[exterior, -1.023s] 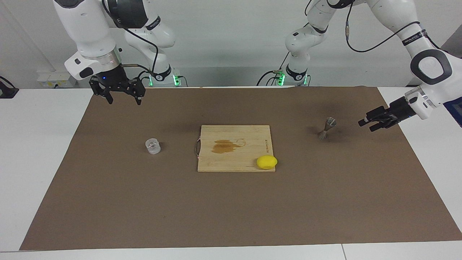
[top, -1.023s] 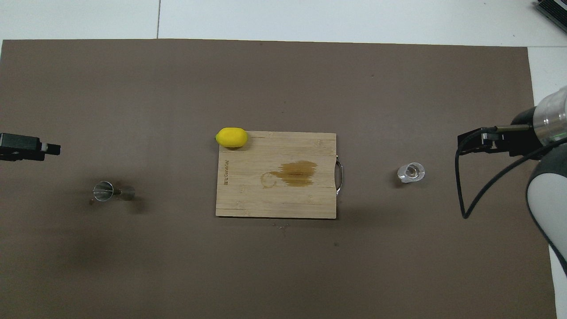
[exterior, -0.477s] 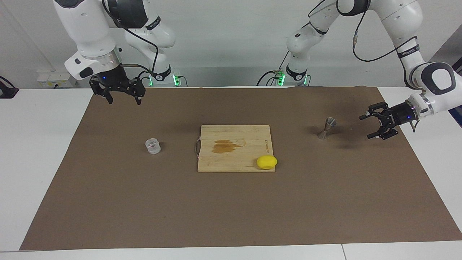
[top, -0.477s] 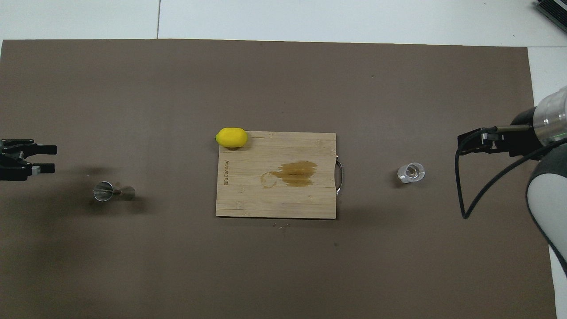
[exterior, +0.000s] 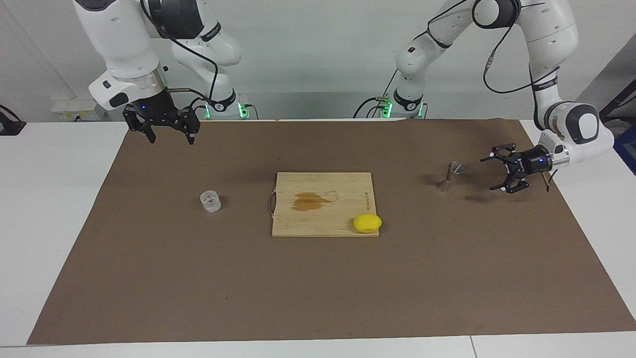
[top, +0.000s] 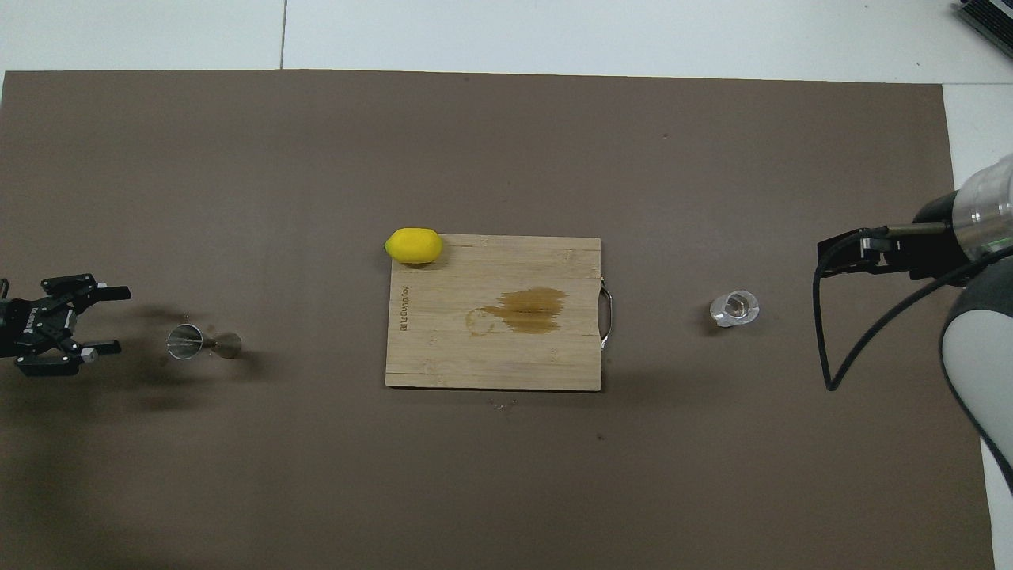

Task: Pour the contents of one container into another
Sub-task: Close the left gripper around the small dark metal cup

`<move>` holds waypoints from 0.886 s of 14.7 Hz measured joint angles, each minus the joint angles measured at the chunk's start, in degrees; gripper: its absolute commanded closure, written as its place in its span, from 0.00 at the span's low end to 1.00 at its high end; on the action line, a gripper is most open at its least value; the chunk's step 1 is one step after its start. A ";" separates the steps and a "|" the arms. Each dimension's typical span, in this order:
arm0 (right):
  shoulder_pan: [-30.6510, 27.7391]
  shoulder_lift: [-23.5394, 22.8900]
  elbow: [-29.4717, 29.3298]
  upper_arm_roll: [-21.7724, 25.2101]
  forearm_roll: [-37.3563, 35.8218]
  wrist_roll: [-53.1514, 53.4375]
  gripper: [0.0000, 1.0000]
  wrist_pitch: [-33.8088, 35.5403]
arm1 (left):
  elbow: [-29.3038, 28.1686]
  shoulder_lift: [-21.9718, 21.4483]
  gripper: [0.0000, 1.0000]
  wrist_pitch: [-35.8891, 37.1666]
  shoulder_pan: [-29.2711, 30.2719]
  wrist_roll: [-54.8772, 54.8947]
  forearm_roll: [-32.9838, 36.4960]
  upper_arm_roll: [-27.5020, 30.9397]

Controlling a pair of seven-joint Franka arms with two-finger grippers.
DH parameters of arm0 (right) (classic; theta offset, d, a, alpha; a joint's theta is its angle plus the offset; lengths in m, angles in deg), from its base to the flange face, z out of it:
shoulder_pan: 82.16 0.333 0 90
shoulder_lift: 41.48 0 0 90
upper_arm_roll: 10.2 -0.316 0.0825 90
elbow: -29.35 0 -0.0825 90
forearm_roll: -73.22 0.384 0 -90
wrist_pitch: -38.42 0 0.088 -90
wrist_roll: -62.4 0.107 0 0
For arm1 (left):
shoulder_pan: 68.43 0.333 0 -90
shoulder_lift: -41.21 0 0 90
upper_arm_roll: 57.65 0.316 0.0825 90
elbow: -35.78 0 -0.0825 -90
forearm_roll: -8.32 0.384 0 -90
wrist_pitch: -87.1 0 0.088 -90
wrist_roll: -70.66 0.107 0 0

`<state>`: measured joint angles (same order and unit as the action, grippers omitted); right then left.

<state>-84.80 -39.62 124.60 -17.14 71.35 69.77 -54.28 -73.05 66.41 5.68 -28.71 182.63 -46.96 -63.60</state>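
The clear glass cup (exterior: 211,201) (top: 734,309) stands on the brown mat toward the right arm's end of the table. The grey metal jigger (exterior: 449,176) (top: 187,342) stands upright toward the left arm's end. My left gripper (exterior: 489,174) (top: 120,320) hangs low over the mat beside the jigger. It lies level with its open fingers pointing at the jigger, a small gap short of touching it. My right gripper (exterior: 170,139) hangs open and holds nothing, high over the mat's edge by the right arm's base, well apart from the cup.
A wooden cutting board (exterior: 348,189) (top: 443,348) lies mid-table between cup and jigger, with a brown stain (exterior: 310,200) on it. A yellow lemon (exterior: 367,223) (top: 413,245) rests on the board's corner farther from the robots. The brown mat (exterior: 318,288) covers most of the table.
My left gripper has come down and in toward the jigger, turning so its open fingers face it. The right arm, cup, jigger and lemon have not moved.
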 measured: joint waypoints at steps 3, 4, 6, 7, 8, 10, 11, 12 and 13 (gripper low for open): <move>0.00 0.00 0.00 0.00 0.00 0.00 0.00 0.00 | -0.41 1.89 0.00 3.10 0.35 9.42 -0.21 -0.17; 0.00 0.00 0.00 0.00 0.00 0.00 0.00 0.00 | -0.75 2.39 0.00 3.46 0.28 13.76 -0.25 -0.41; 0.00 0.00 0.00 0.00 0.00 0.00 0.01 0.00 | -1.44 3.04 0.00 3.74 0.12 21.36 -0.97 -0.86; 0.00 0.00 0.00 0.00 0.00 0.00 0.00 0.00 | -1.61 3.17 0.00 3.74 0.05 23.65 -1.23 -0.94; 0.00 0.00 0.00 0.00 0.00 0.00 0.00 0.00 | -1.88 3.19 0.00 3.74 0.01 25.89 -1.30 -0.94; 0.00 0.00 0.00 0.00 0.00 0.00 0.00 0.00 | -3.05 3.20 0.00 3.71 0.00 29.25 -1.80 -0.94; 0.00 0.00 0.00 0.00 0.00 0.00 0.01 0.00 | -4.04 3.20 0.00 3.71 -0.04 30.23 -2.57 -0.95; 0.00 0.00 0.00 0.00 0.00 0.00 0.00 0.00 | -5.15 3.20 0.00 3.79 -0.21 30.81 -3.23 -0.99; 0.00 0.00 0.00 0.00 0.00 0.00 0.00 0.00 | -6.18 3.19 0.00 4.17 -0.50 31.14 -4.05 -1.10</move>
<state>-84.79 -39.62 124.60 -17.14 71.35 69.77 -54.28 -79.24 69.60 9.85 -29.21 213.77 -51.01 -64.71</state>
